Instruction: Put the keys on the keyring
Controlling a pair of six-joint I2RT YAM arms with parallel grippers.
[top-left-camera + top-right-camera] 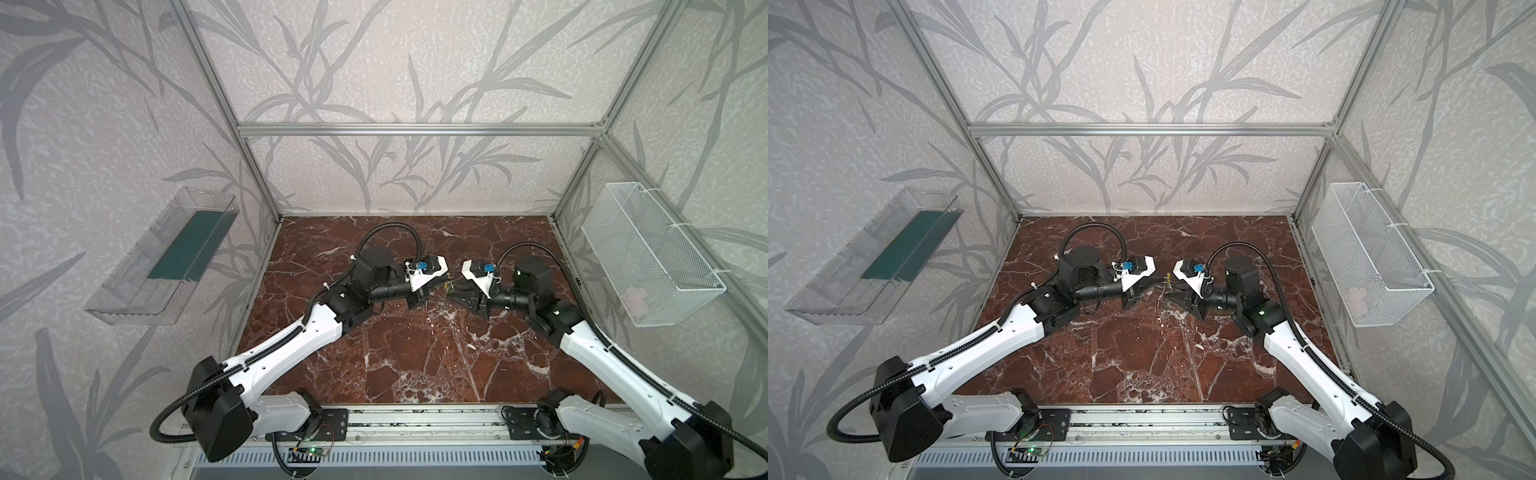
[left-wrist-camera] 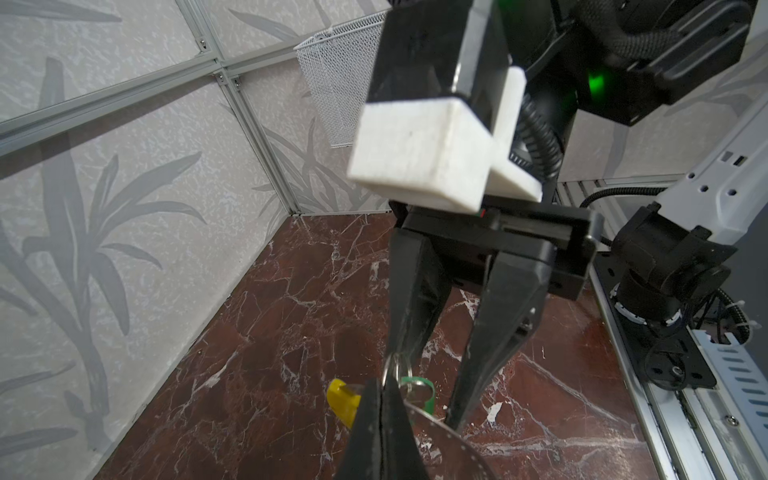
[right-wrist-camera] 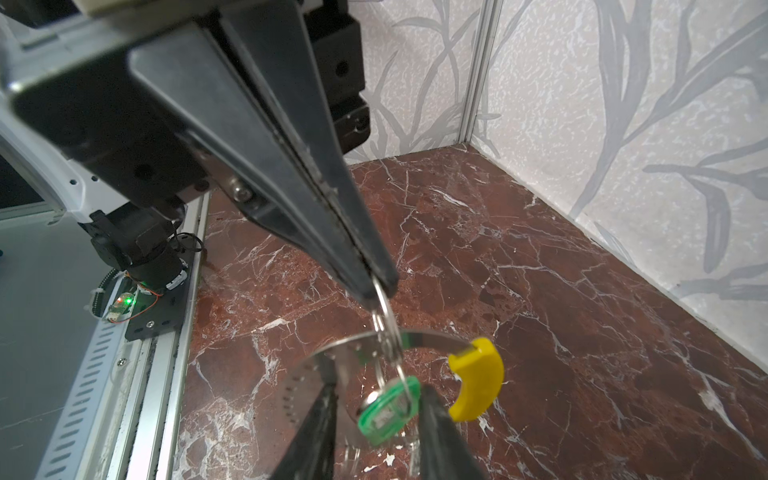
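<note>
Key [image 3: 388, 411] dangles over the red marble tabletop [image 3: 519, 270] from pinched-together left fingers [image 3: 357, 253], right fingers [image 3: 318, 432] apart

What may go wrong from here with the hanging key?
1. The left gripper pinches only the small split ring at its very tips; it may slip, dropping the green key and keyring.
2. The right gripper stands open around the dangling key; closing may push it aside, not grip it.

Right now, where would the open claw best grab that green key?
Probably by the plastic head of the green key, its broadest part, approaching from where the right gripper is: its open fingers flank that head, while the left gripper blocks the small ring end.
</note>
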